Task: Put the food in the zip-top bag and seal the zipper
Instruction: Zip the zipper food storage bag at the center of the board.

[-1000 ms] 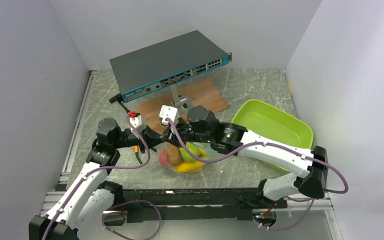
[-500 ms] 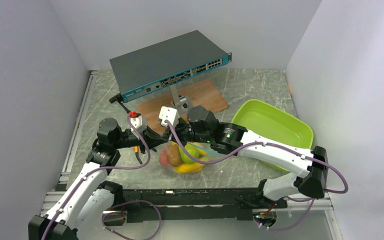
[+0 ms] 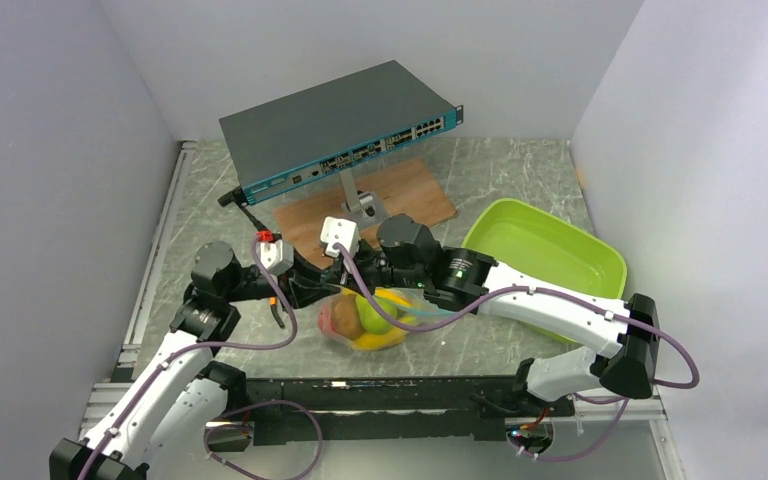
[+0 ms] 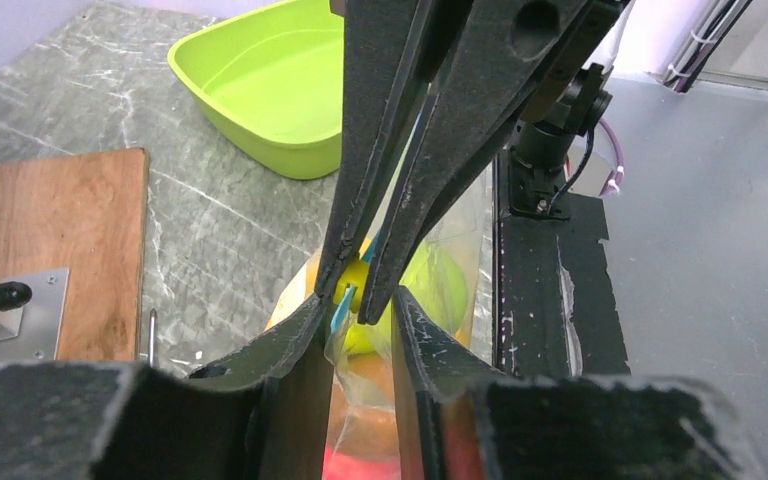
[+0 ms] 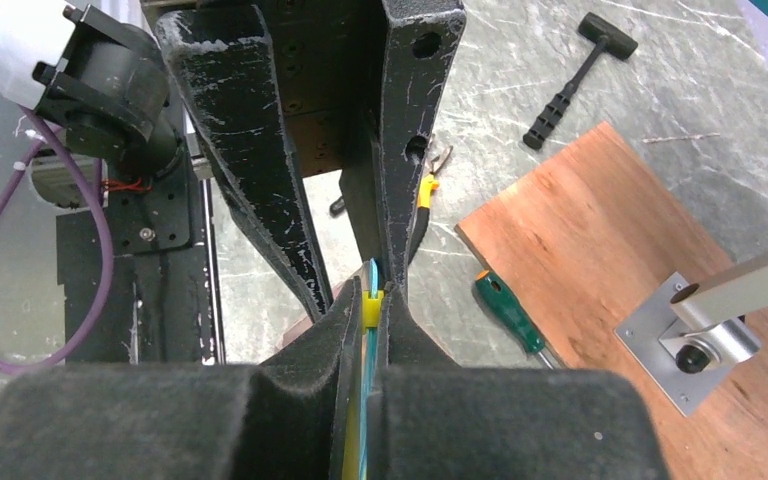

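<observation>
The clear zip-top bag [image 3: 365, 320] hangs between my two grippers. Inside it are a green pear [image 3: 371, 312], a brown round fruit [image 3: 342, 317] and a yellow banana [image 3: 376, 338]. My right gripper [image 5: 370, 305] is shut on the teal zipper [image 5: 368, 400], its tips at the yellow slider [image 5: 371, 308]. In the top view it [image 3: 350, 287] reaches in from the right. My left gripper [image 4: 358, 322] faces it tip to tip. Its jaws stand apart around the bag's end, where the teal strip [image 4: 341, 308] stops. The pear [image 4: 442, 290] shows through the plastic.
A lime-green tray [image 3: 520, 207] stands to the right. A network switch [image 3: 335, 125] on a metal stand, and a wooden board [image 3: 415, 190], are at the back. A green screwdriver [image 5: 508, 315] and a black mallet [image 5: 580, 75] lie on the stone top behind the bag.
Both grippers and the bag have shifted slightly towards the near edge. The left wrist has moved a little. The right gripper stays on the zipper.
</observation>
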You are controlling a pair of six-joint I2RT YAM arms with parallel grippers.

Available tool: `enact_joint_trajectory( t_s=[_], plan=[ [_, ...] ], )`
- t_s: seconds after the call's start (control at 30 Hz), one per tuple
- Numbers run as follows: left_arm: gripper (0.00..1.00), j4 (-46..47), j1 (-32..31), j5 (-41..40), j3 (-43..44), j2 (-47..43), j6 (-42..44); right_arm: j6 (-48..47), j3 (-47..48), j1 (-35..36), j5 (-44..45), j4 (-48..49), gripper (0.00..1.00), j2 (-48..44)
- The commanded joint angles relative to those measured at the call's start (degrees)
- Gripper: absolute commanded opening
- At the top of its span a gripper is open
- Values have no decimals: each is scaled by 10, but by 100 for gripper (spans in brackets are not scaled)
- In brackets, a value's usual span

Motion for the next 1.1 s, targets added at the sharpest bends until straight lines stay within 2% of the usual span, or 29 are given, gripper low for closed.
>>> enact_joint_trajectory(
  t_s=[0.0,0.1,0.17,0.3,0.53,0.8,1.07],
  plan=[
    [27,42,-6,21,9,5,-10,9,8,-1,-17,26,0,-12],
    [7,6,-7,16,22,19,16,13,8,-2,-11,28,0,-15],
    [0,-21,-8,9,31,25,36,15,4,-3,-2,29,0,-22],
    [0,-28,-8,-3,31,24,42,22,-10,-11,0,33,0,-38],
    [0,-24,-7,-84,12,-14,42,31,-48,-15,18,32,0,-63],
    [0,-67,-7,-115,27,5,65,44,-100,-21,46,31,0,-113],
    [0,-76,-4,-164,20,-21,74,64,-139,-24,87,7,0,-160]
  ],
)
